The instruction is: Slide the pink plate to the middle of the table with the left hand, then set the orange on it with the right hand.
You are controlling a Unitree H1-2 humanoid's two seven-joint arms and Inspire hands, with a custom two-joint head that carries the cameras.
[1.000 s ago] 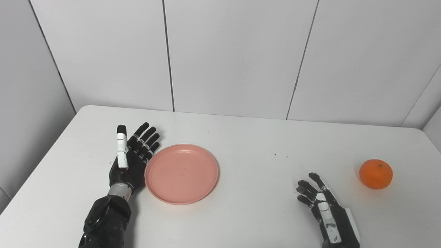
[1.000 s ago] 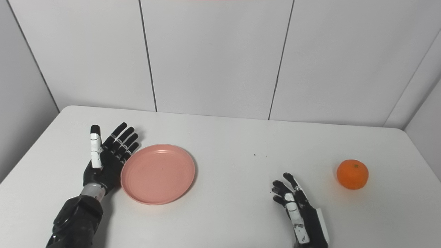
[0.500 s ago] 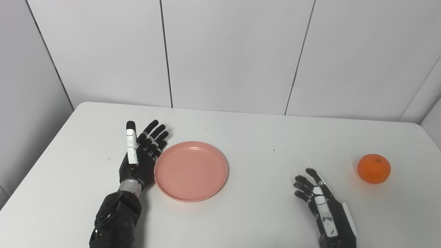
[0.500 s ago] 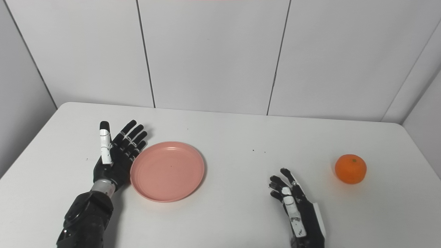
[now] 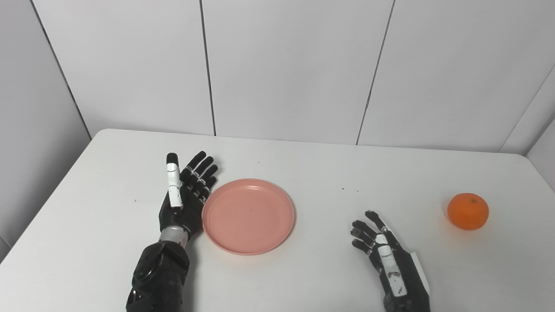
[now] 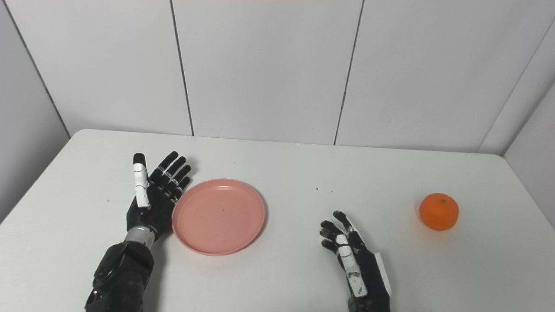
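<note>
Pressing plate (image 5: 249, 216) edge: left hand (image 5: 184, 197) spread | right hand (image 6: 353, 260) loose, empty | views agree

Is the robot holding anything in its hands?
No. The left hand is open, flat against the pink plate's left rim, not gripping it. The right hand is open too, away from the orange.

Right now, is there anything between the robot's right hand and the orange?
Nothing: only bare white table lies between the right hand and the orange, as both eye views show.
</note>
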